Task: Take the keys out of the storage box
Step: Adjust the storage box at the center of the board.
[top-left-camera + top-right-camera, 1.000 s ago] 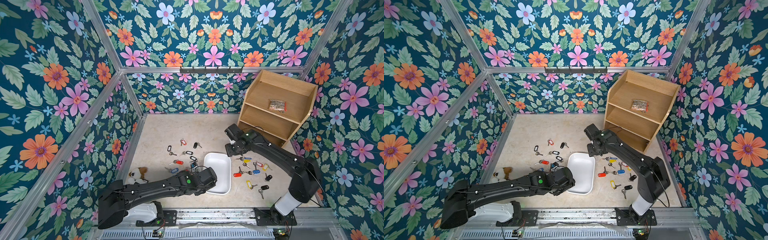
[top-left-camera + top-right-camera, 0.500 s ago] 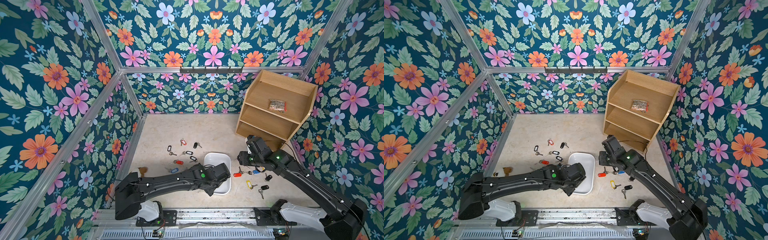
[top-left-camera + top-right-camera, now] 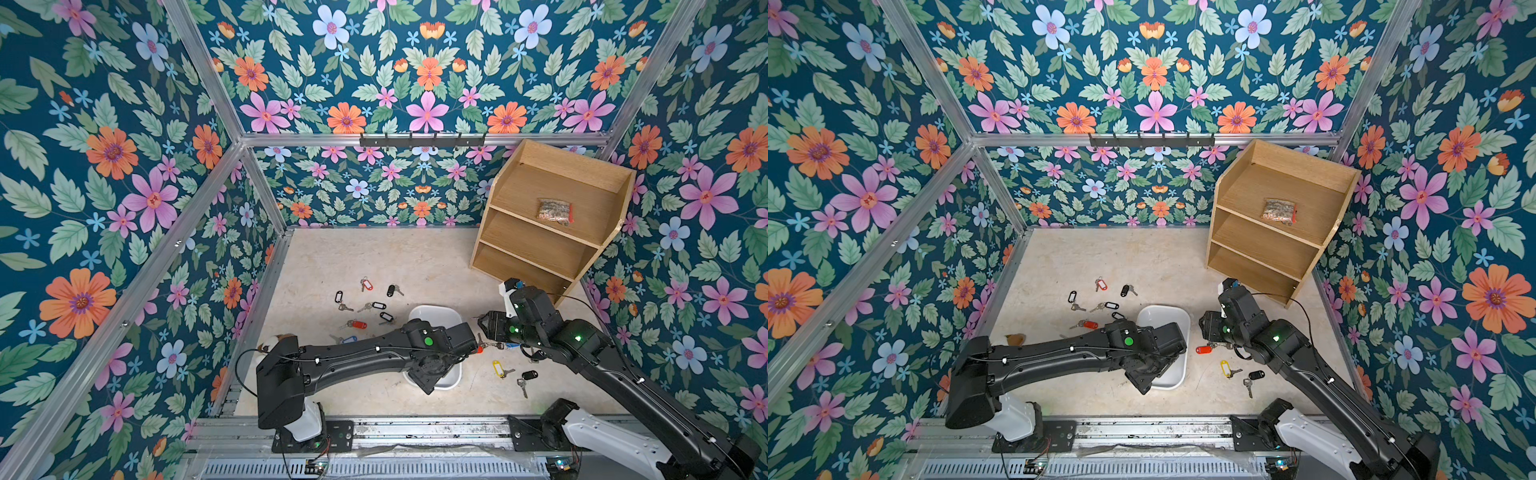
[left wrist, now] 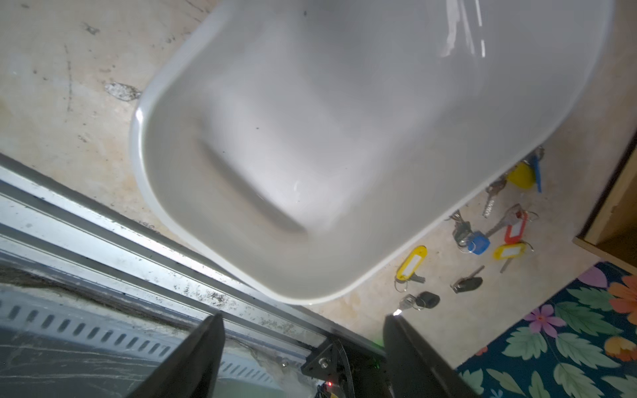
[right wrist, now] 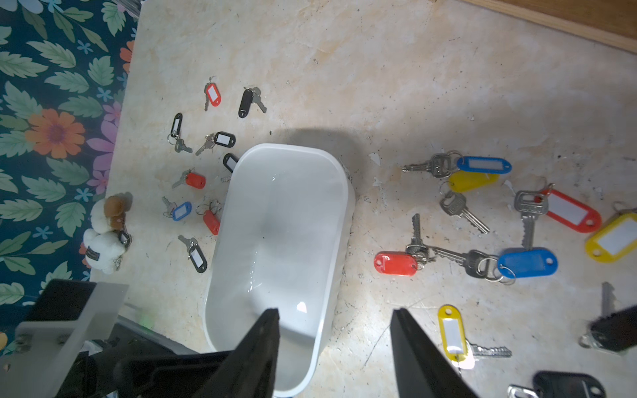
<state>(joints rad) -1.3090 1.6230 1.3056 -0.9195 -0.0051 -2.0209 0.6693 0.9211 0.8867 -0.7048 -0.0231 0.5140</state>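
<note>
The storage box (image 3: 436,312) is a shallow white tray on the floor, mid-front in both top views (image 3: 1163,316). Its inside is bare in the left wrist view (image 4: 310,138) and in the right wrist view (image 5: 282,224). The keys lie on the floor on both sides of it. One cluster is to its left (image 3: 357,324) (image 5: 194,180). Another is to its right (image 3: 497,368) (image 5: 394,263). My left gripper (image 4: 303,320) hangs open over the box's near end, holding nothing. My right gripper (image 5: 336,313) is open above the box's right rim, holding nothing.
A wooden shelf unit (image 3: 548,224) stands at the back right with a clear bag (image 3: 555,210) on a shelf. A small plush toy (image 5: 103,234) lies by the left wall. A metal rail (image 3: 415,424) runs along the front edge. Floral walls close in three sides.
My left arm has swung right, and its gripper now sits over the box. My right arm has pulled back from the box's far side, toward the front right above the right-hand keys.
</note>
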